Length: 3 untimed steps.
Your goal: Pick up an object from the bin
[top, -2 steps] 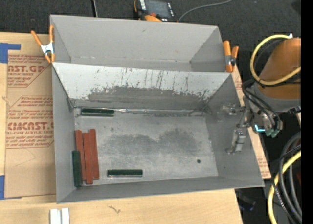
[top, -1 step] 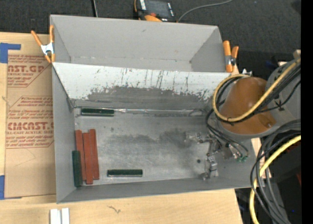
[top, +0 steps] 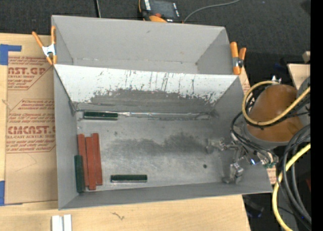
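Note:
My gripper [top: 223, 160] stands low at the bin's right side, near the front right corner. Its two fingers are spread, so it is open, and nothing lies between them. The nearest loose thing is a short dark green bar [top: 128, 178] lying flat by the front wall, well to the gripper's left. Three long red blocks [top: 90, 160] lie side by side along the left wall. A dark green bar [top: 78, 173] rests against their left side.
Another dark green bar [top: 100, 116] lies at the back left, at the foot of the rear wall. The bare bin floor stretches between the gripper and the things on the left. Arm and cables crowd the right rim.

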Each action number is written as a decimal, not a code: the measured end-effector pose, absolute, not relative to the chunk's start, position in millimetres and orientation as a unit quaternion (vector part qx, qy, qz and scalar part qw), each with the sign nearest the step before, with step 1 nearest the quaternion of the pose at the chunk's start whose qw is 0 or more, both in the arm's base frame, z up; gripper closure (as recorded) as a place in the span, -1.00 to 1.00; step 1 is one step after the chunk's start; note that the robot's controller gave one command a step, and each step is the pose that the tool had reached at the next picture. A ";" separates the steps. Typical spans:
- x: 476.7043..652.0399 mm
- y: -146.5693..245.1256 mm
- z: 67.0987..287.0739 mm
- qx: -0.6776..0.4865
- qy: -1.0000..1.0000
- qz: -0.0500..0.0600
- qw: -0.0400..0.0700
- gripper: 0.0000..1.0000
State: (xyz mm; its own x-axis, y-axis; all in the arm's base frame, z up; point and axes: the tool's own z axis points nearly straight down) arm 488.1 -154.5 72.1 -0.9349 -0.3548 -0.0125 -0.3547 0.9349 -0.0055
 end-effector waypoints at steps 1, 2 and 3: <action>487.2 -137.0 73.7 -0.528 0.849 0.006 0.003 -1.00; 553.5 -66.9 69.9 -0.588 0.809 0.001 0.003 -1.00; 593.7 61.6 93.4 -0.593 0.805 0.001 0.004 -1.00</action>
